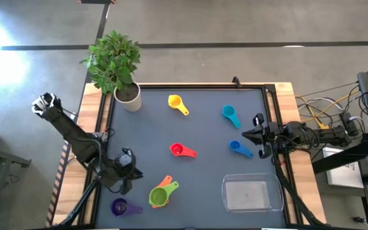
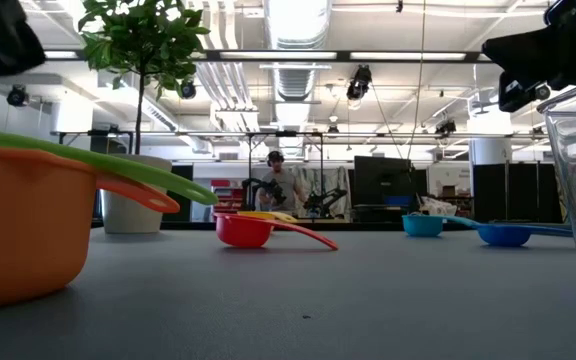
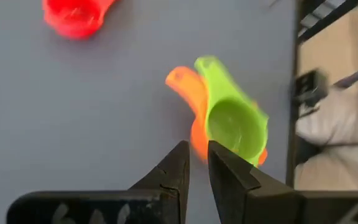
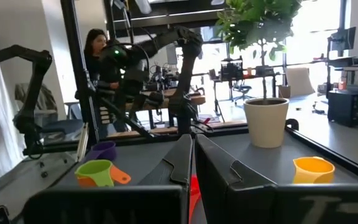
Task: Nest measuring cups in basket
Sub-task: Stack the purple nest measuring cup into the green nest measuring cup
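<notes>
A green cup (image 1: 160, 194) sits nested inside an orange cup (image 1: 165, 183) at the near left; both also show in the left wrist view, green (image 3: 235, 127) in orange (image 3: 188, 93). My left gripper (image 1: 133, 171) hovers just left of them, shut and empty (image 3: 197, 155). The purple cup (image 1: 120, 206) lies near the front edge. The red (image 1: 181, 151), yellow (image 1: 177, 103), teal (image 1: 230, 115) and blue (image 1: 239, 148) cups lie singly on the mat. The clear basket (image 1: 252, 193) stands at the near right. My right gripper (image 1: 257, 134) waits shut at the right edge.
A white pot with a green plant (image 1: 128, 96) stands at the far left corner. The dark mat has a raised black frame (image 1: 270, 115) along its edges. Cables and gear (image 1: 337, 121) lie off the right side. A person (image 4: 98, 50) stands beyond the table.
</notes>
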Available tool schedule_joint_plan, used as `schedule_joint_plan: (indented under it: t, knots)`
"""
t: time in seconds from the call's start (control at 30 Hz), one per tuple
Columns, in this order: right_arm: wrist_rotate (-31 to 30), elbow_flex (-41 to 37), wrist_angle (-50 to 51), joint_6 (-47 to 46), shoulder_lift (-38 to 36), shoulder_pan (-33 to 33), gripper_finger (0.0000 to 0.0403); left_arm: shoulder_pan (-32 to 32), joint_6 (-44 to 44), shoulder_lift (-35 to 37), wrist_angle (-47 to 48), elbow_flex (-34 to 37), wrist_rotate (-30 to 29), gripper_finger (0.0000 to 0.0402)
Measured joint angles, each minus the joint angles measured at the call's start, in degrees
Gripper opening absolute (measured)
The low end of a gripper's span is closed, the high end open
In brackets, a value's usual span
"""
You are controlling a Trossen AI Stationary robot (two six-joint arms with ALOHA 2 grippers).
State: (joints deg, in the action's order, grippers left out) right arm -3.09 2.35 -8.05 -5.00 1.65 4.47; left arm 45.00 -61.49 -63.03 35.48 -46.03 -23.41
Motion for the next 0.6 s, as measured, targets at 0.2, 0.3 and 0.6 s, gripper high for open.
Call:
schedule_joint_plan:
  t: [0.2, 0.3, 0.6]
  knots:
    - [0.0, 0.0, 0.02, -1.8, 0.0, -0.02, 0.0009, 2.84, -6.5, -5.73, 15.22, -10.04, 3.63, 0.004]
    - [0.0, 0.0, 0.02, -2.4, 0.0, -0.01, 0.0009, 5.07, -10.64, -9.25, 18.78, -13.02, 5.08, 0.004]
    - [0.0, 0.0, 0.02, -2.49, 0.0, -0.02, 0.0009, 10.33, -20.06, -18.95, 19.1, -15.85, 13.05, 0.0088]
